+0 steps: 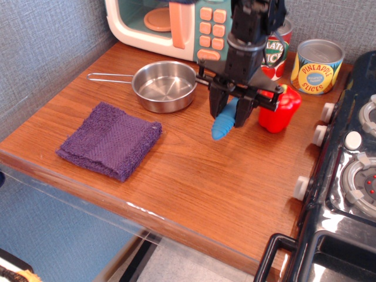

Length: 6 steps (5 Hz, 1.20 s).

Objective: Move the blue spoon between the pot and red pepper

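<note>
My gripper (231,114) is shut on the blue spoon (224,124), whose ribbed blue handle hangs down from between the fingers, just above the wooden counter. It is between the pot (165,86) on the left and the red pepper (283,109) on the right. The pot is a shallow steel pan, empty, with its wire handle pointing left. The arm covers the pepper's left side. I cannot tell whether the spoon's tip touches the counter.
A folded purple cloth (110,140) lies at the front left. A toy microwave (176,23) stands at the back, with a tomato sauce can (275,53) and a pineapple can (317,66) to its right. A black toy stove (352,176) borders the right edge.
</note>
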### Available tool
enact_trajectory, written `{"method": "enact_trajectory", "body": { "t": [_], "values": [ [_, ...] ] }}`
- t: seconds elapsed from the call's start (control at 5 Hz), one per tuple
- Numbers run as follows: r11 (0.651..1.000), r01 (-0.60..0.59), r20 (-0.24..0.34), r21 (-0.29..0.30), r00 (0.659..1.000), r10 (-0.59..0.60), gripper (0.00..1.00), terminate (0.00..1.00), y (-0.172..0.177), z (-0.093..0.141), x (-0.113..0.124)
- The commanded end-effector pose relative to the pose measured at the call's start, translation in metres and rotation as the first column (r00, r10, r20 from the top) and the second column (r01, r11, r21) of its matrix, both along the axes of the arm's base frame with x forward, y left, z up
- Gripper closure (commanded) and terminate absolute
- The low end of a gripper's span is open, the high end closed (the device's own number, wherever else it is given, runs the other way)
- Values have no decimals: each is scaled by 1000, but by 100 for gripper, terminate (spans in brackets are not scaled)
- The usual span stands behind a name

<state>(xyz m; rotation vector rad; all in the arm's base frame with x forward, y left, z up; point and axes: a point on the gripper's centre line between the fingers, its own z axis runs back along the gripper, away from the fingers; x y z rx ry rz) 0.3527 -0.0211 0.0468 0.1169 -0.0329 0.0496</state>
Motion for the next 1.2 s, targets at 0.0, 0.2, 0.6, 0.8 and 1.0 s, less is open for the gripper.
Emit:
{"method": "enact_trajectory", "body": {
  "t": [0.0, 0.2, 0.6, 0.8, 1.0],
  "values": [
    [985, -172, -43, 10, 984, 172, 100, 0, 32, -25, 4],
    [987, -161, -74, 2, 984, 160, 100, 0, 34, -37, 5],
    [1000, -21, 20, -16, 1000, 21, 0, 0, 25, -13, 6],
    [996, 87, 165, -23, 983, -82, 0, 0, 24, 26, -4],
    [993, 102, 235, -62, 968, -85, 0, 0, 25, 52, -21]
  ]
}}
